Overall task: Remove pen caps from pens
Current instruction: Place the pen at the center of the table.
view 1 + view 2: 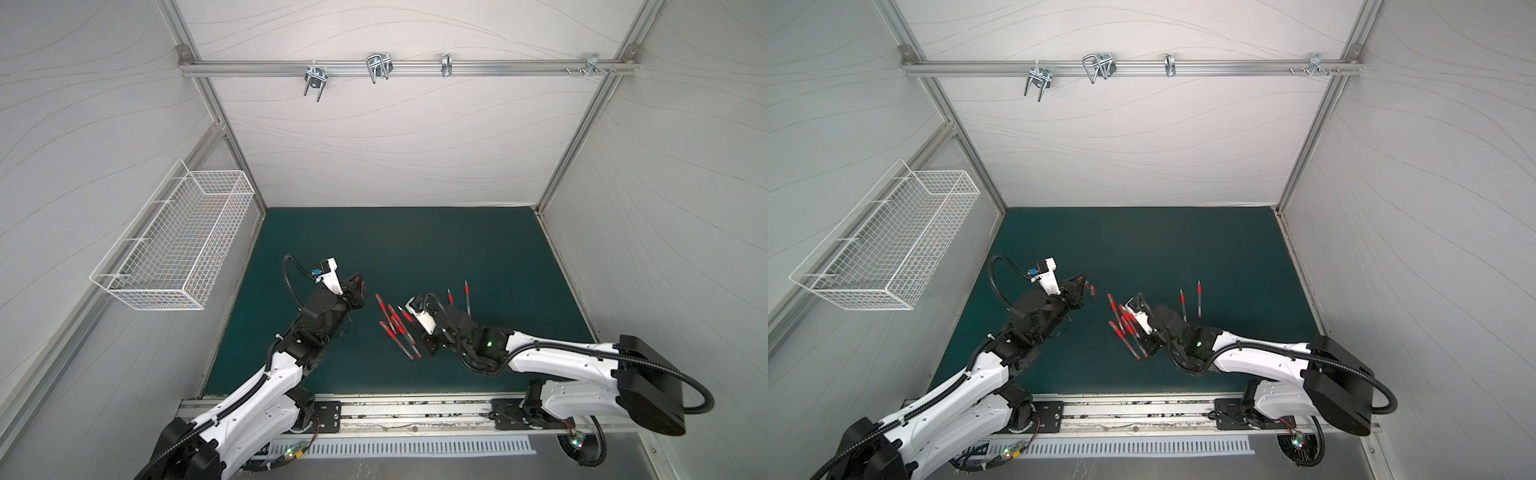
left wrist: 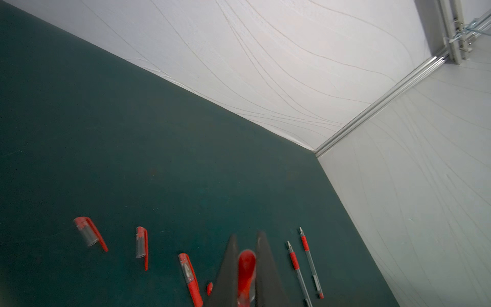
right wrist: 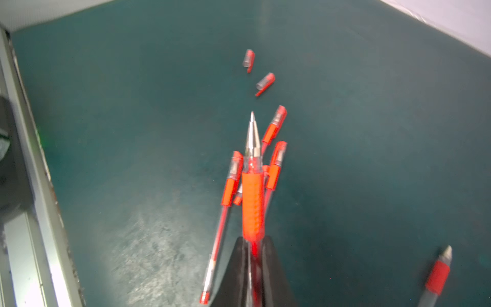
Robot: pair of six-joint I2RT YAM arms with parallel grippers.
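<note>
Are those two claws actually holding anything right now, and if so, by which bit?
Yes. The left gripper pinches a loose red pen cap by its sides. The right gripper grips an uncapped pen by the barrel just behind its red grip.

White fabric walls (image 1: 374,145) with thin wavy lines, framed by aluminium posts (image 1: 582,137). Across the top of the frame, a horizontal aluminium rail (image 1: 407,68) carrying metal hooks (image 1: 378,66). At the left, a white wire basket (image 1: 178,245) fixed to the side wall. In the lower middle, a dark green mat (image 1: 415,249) as floor; along the bottom edge, a metal track (image 1: 415,411) and a slotted white strip (image 1: 399,449). Even, diffuse lighting.
</note>
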